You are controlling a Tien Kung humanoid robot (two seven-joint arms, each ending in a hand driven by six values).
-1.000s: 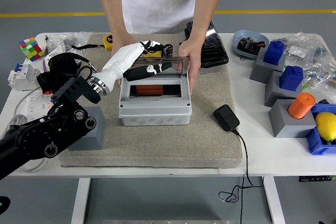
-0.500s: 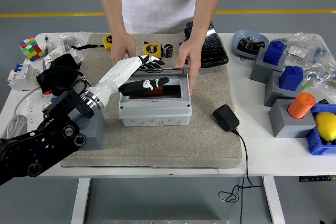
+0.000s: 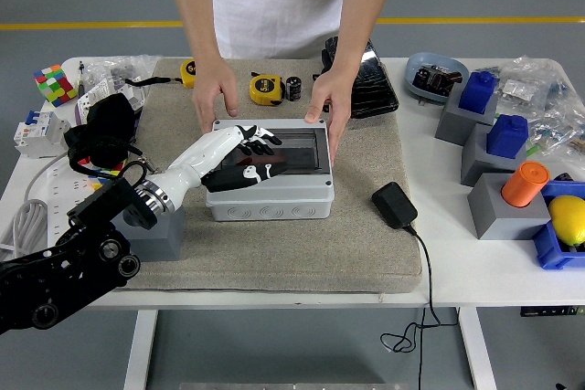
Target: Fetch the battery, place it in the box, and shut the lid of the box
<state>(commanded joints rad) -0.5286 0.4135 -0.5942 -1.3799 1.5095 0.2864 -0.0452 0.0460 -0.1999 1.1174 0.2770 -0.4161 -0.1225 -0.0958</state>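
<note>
The grey box (image 3: 270,191) sits on the beige mat (image 3: 366,235) at the table's middle. Its dark see-through lid (image 3: 292,148) lies flat on top. My left hand (image 3: 245,146), white with black fingertips, rests on the lid's left part with fingers stretched out and holding nothing. A reddish shape shows faintly through the lid; I cannot tell if it is the battery. A person at the far side holds the box with one hand (image 3: 215,98) at its back left corner and the other hand (image 3: 327,107) at its back right.
A yellow tape measure (image 3: 266,89) and a small black cylinder (image 3: 292,88) lie behind the box. A black adapter (image 3: 394,205) with its cable sits right of it. Blue and grey blocks (image 3: 498,148) crowd the right; a colour cube (image 3: 54,84) and a grey block (image 3: 163,230) are at the left.
The lid went from standing up to lying flat on the box, with my left hand coming down and toward me on it. The person's hands stayed on the box.
</note>
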